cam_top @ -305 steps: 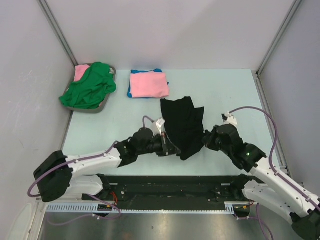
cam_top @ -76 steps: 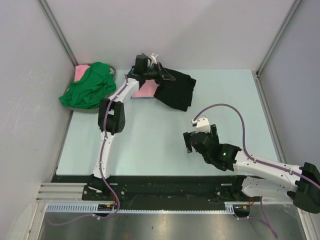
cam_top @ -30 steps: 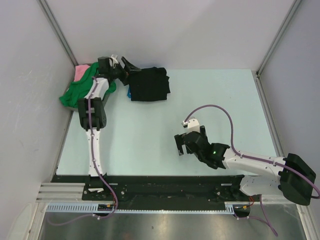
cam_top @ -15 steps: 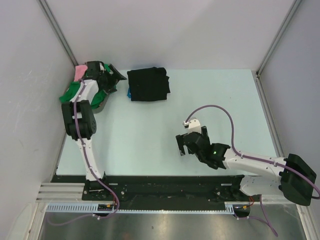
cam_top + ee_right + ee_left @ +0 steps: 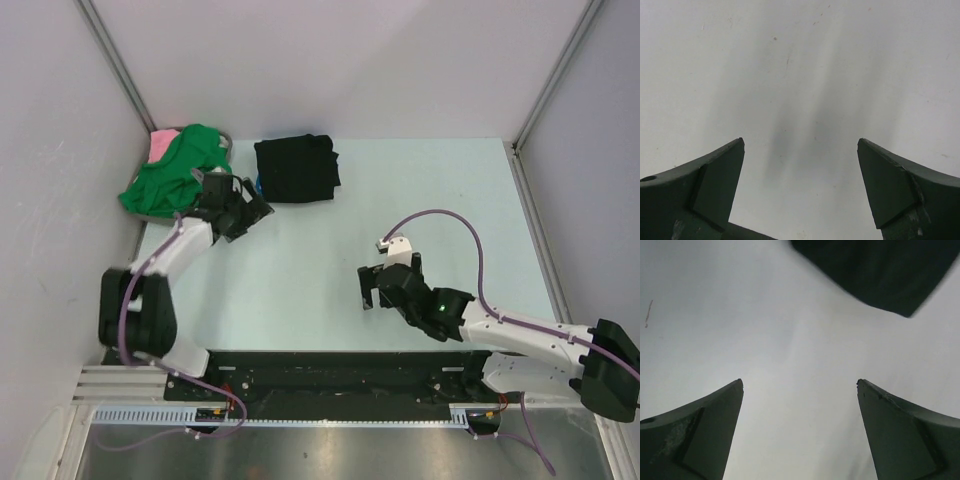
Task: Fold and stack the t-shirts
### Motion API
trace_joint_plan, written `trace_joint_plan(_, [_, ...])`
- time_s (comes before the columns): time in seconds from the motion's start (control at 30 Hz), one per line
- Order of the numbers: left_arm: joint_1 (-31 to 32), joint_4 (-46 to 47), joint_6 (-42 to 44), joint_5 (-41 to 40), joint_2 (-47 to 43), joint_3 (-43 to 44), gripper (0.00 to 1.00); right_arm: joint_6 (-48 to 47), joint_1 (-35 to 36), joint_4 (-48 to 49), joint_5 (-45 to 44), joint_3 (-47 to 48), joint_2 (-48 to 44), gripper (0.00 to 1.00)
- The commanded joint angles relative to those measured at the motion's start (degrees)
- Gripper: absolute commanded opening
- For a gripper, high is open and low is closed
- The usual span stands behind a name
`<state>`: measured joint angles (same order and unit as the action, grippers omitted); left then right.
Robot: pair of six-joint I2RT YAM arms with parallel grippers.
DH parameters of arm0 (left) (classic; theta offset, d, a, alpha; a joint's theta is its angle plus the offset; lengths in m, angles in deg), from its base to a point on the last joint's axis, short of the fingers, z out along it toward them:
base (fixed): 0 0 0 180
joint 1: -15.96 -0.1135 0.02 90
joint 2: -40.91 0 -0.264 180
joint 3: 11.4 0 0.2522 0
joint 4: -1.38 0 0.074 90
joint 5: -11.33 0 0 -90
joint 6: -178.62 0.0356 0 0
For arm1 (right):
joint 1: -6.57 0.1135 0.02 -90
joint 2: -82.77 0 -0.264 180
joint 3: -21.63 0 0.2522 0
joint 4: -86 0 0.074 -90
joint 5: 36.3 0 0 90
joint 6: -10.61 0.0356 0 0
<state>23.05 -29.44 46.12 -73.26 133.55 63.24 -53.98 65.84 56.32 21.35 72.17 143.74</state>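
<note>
Top external first: we see the black t-shirt folded square at the far side of the bench. Only a sliver of a blue t-shirt peeks out at its left edge, and whatever else lies under it is covered. Far left, the green t-shirt is a crumpled heap hiding nearly all of the grey bin below it. A pink t-shirt shows only as a corner behind the green.

Left arm: forearm runs up and right from its base. The left tool is just right of the green heap, aimed toward the black t-shirt and touching neither. Its fingers are spread wide with nothing between them.

Right arm: it reaches low and leftward across the near-middle of the bench, cable looped above it. The right tool is well apart from every shirt, fingers also wide apart and empty.

Left wrist view adds a blurred corner of the black t-shirt at top right, ahead of the left tool; we can't make out folds or layers there.

Right wrist view shows only bare bench with faint scuffs past the right tool.

Neither wrist view catches the green, pink or blue shirts. Neither tool touches the bench.
</note>
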Motion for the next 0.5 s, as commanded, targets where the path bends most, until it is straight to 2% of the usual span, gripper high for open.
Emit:
trace_joint_plan(0.0, [6.0,-1.8,1.0,-13.0,-19.9,-3.4,1.00,2.3,-0.3,-0.9,1.1,3.6,-1.5,1.00])
trace_joint_plan(0.03, [8.9,-3.2,2.4,-14.8,-22.6,-4.4,1.00,2.5,-0.4,-1.1,1.2,4.2,-1.5,1.00])
trace_joint_plan(0.17, [14.0,-7.0,4.9,-16.4,-33.9,-7.4,1.00,1.3,-1.3,-2.9,0.2,8.1,-0.2,1.00])
trace_joint_plan(0.4, [22.0,-20.9,8.9,-31.0,-47.5,-7.2,1.00,-2.5,-2.2,-6.4,-0.4,16.1,-0.1,1.00])
trace_joint_plan(0.47, [24.5,-22.7,9.1,-32.5,-49.8,-7.3,1.00,-2.3,-2.3,-6.9,-2.6,17.7,0.5,1.00])
